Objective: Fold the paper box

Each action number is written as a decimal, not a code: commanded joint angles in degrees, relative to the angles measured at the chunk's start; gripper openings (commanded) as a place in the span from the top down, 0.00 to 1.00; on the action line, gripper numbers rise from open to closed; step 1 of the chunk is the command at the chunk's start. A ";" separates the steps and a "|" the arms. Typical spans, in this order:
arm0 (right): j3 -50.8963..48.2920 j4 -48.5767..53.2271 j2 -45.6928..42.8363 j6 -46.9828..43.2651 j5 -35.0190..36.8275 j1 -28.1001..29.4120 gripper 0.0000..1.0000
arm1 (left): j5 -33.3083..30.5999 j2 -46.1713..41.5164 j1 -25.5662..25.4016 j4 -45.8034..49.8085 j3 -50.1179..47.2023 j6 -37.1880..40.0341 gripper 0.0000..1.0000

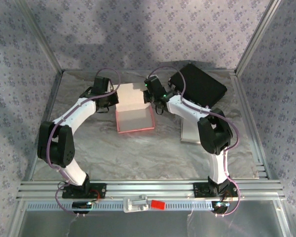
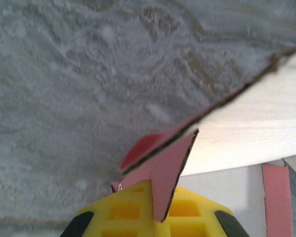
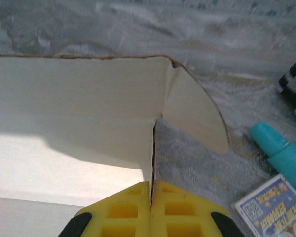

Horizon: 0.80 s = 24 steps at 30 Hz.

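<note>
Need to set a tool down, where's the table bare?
Bare: grey marbled tabletop between pink paper box and arm bases. Crowded: box's far side, gripped by left gripper and right gripper, and beside black flat case.

Paper box (image 1: 134, 114) mid-table, left fingers (image 2: 130, 210) at its left, right fingers (image 3: 180, 210) at its right, case (image 1: 200, 84) behind.

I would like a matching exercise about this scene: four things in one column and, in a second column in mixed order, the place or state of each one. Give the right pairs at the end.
Column 1
1. paper box
2. black case
3. teal marker
4. left gripper

Column 2
A. shut on a pink flap
B. lying beside a printed card
C. at the far right of the table
D. in the middle, pink outside, white inside

Pairs: 1-D, 2-C, 3-B, 4-A
</note>
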<state>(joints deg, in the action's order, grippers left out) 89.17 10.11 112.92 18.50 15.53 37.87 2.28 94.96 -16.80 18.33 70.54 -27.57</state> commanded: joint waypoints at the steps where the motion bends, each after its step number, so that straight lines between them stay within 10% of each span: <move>1: -1.91 -11.14 -1.67 2.21 2.49 1.95 1.00 | 7.12 0.37 -0.76 -14.95 -2.41 0.50 0.98; 11: -11.19 -26.96 -1.56 3.11 -0.52 1.23 1.00 | 12.47 0.97 0.94 -42.06 -14.89 1.85 0.98; 24: -17.29 -32.02 -2.45 2.24 -1.91 1.88 1.00 | 13.40 0.87 -1.13 -50.05 -21.00 1.53 0.98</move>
<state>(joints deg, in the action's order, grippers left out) 72.79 -18.52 111.83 20.38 19.11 37.63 8.38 96.92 -15.35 -24.45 50.41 -26.55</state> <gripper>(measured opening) 0.052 0.046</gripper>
